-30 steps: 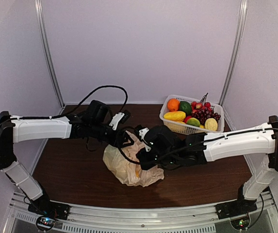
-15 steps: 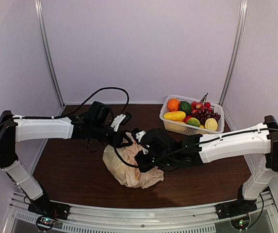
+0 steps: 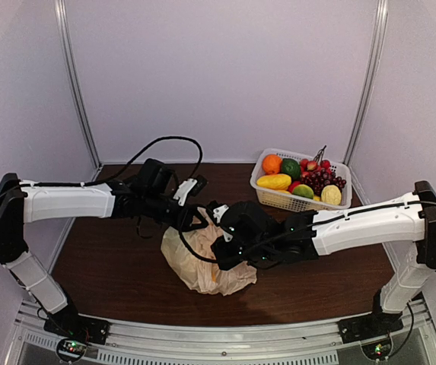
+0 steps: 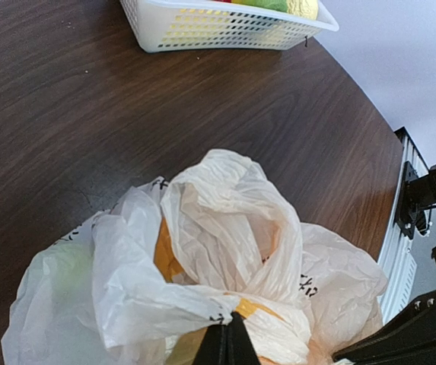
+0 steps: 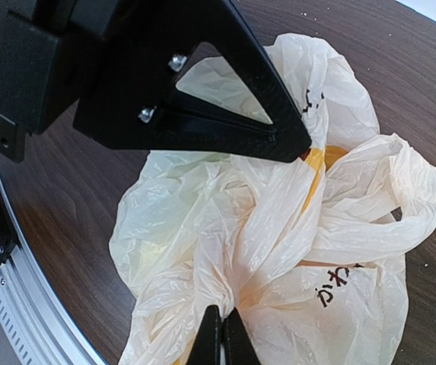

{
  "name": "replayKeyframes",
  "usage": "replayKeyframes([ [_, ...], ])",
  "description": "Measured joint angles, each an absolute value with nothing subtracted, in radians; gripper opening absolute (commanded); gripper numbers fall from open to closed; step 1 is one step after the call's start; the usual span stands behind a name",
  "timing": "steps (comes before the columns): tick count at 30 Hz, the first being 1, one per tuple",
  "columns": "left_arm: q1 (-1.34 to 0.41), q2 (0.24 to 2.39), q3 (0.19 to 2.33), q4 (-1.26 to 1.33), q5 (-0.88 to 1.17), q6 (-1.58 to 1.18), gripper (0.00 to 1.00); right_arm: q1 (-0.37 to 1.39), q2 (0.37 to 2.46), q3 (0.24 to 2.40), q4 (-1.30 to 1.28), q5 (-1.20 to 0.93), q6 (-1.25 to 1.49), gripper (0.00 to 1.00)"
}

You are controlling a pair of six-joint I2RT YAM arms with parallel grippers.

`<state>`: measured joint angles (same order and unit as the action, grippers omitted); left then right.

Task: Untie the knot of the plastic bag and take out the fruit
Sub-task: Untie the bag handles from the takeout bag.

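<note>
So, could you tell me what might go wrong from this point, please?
1. Both the left gripper and right gripper are shut on thin film of the plastic bag; pulling apart may tear it or tighten the knot rather than loosen it.
2. Nothing pins the bag to the table, so a pull could just lift or drag it.
3. The two grippers sit very close over the bag; they might collide.

The crinkly, translucent cream plastic bag (image 3: 202, 268) slumps in a heap near-left of the white basket (image 3: 282, 201), apart from it, its knot (image 4: 233, 228) of twisted handles tied on top, yellow-orange showing through.
</note>
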<state>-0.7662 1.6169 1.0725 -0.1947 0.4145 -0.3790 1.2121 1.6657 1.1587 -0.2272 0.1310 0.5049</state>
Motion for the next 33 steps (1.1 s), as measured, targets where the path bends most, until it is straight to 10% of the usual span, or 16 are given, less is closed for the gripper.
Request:
replayKeyframes([
  [33,-0.682,1.514,1.065,-0.203,0.333,-0.366,0.00,1.229,1.666,1.155,-0.222,0.145,0.529,0.00],
])
